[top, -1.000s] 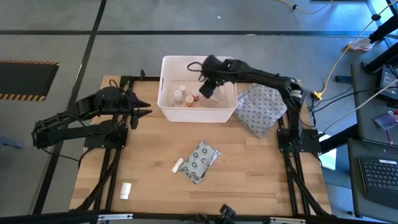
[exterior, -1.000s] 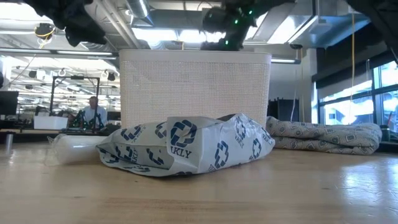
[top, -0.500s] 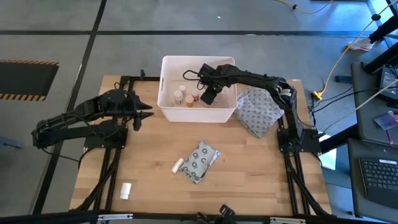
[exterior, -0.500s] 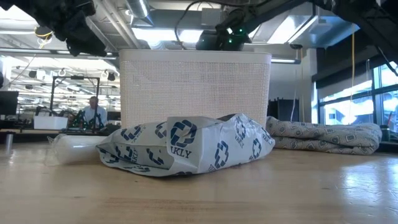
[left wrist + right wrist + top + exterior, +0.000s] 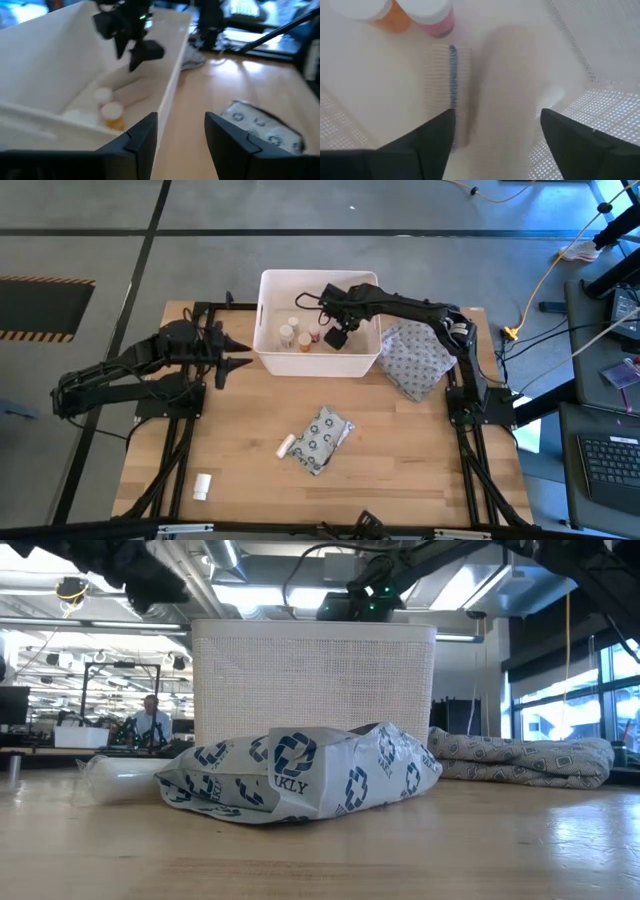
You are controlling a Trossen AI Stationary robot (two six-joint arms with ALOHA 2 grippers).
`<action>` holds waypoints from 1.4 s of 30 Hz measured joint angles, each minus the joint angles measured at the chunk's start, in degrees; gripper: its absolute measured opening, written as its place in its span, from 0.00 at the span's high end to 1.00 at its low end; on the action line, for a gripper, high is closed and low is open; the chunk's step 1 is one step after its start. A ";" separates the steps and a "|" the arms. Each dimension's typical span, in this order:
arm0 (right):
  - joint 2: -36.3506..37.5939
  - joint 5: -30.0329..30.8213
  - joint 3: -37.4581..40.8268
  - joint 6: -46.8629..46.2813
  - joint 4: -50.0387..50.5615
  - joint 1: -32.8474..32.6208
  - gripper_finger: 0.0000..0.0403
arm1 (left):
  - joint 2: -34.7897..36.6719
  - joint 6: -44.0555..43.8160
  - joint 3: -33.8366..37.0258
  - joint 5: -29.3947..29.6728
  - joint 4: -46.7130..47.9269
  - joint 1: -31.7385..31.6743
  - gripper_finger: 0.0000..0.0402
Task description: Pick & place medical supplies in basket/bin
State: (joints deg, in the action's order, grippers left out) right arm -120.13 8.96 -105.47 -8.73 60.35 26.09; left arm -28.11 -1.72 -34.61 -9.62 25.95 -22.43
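Right gripper [image 5: 338, 338] inside basket [image 5: 268, 284], jaws wide, gauze roll [image 5: 505, 90] dropped below; pill bottles [image 5: 287, 334] binned; dotted packet [image 5: 322, 438], two tubes [image 5: 285, 445] left on desk; left gripper [image 5: 232, 356] parked beside basket, jaws parted, nothing held.

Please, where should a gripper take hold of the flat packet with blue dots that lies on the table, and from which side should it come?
The dotted packet lies flat but crumpled on the bare wooden table, with a small white tube at its left end. Probably best to come straight down from above and pinch across its narrow width near the puffed middle, where the low view shows it raised highest.
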 joint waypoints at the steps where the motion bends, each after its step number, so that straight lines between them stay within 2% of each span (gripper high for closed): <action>1: 0.34 0.01 0.00 0.00 0.02 0.00 0.26 | -0.20 -0.03 0.00 -1.24 -0.84 0.00 0.60; 10: 8.61 0.70 -0.04 -0.31 0.64 -0.55 0.24 | -4.63 1.00 -0.01 -7.37 -11.39 1.79 0.49; 14: 14.43 2.67 -0.04 -0.24 -0.22 -2.68 0.24 | -8.85 0.19 -0.02 -12.09 -12.10 4.97 0.44; 18: 20.25 5.49 -0.13 -0.25 0.06 -6.58 0.24 | -15.07 0.01 -0.02 -11.61 -13.53 10.23 0.42; 23: 25.81 10.92 -0.13 -1.67 1.34 -14.31 0.24 | -23.05 -0.07 -1.02 -3.07 -13.83 18.59 0.42; 29: 30.24 25.02 2.08 -6.02 6.56 -24.76 0.24 | -31.60 -2.41 -7.07 9.54 -6.16 29.48 0.42; 31: 32.16 27.47 5.82 -7.43 6.57 -27.48 0.24 | -34.36 -5.24 -9.81 12.87 -3.69 32.52 0.42; 38: 42.84 28.21 25.93 -18.13 2.05 -34.86 0.24 | -44.30 -16.44 -17.53 20.74 5.90 41.38 0.44; 40: 46.49 31.51 31.68 -21.34 -0.36 -37.37 0.24 | -47.21 -19.29 -18.82 20.95 8.93 43.27 0.44; 42: 49.93 37.46 36.96 -23.80 -3.86 -40.02 0.24 | -49.54 -23.74 -19.18 20.58 10.23 44.96 0.44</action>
State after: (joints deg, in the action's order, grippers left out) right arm -70.20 46.42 -68.51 -32.53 56.49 -13.93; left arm -77.65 -25.46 -53.79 10.96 36.18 22.53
